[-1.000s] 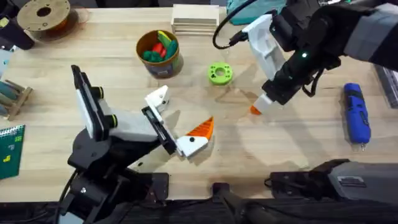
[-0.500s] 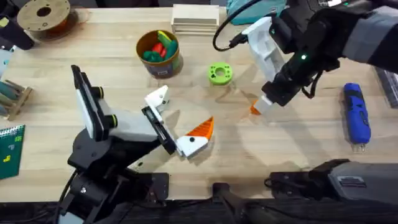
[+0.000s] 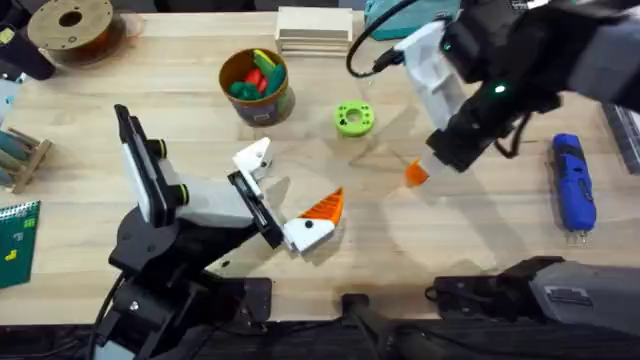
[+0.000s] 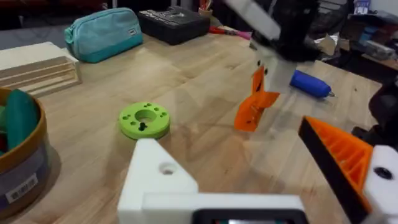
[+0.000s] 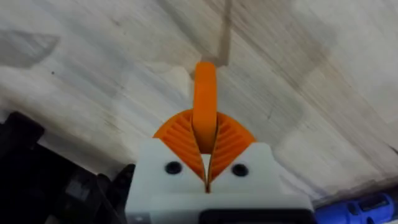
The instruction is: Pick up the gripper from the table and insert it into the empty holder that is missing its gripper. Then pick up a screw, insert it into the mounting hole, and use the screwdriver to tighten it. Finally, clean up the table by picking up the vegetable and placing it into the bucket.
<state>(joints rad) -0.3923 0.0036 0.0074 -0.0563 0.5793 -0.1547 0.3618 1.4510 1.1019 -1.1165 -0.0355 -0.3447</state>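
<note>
— What do we have at the right pincer (image 3: 418,172)?

— Its ribbed orange pads (image 5: 180,132) are clamped on the gripper (image 5: 204,96), which sticks out past them, lifted off the surface (image 3: 470,235). In the left wrist view the gripper (image 4: 254,102) hangs in the air, tilted. Its pale base we cannot make out; the pads cover it.

— And the left pincer (image 3: 285,195)?

— It stands apart, nothing between its halves. One half is the bare white holder (image 3: 253,158); the other carries an orange wedge (image 3: 325,207). Only the base of that arm is cut off by the lower edge overhead.

— How many of each do we count?

— One screwdriver (image 3: 573,181), lying near the right edge, well apart from the gripper. One lime-green ring (image 3: 353,118), between the bucket (image 3: 256,86) and the right arm. One bucket, holding red, yellow and green toys. The vegetable and any screw we cannot pick out.

— Open room?

— Bare wood lies between the two pincers and ahead of the right arm's base.
</note>
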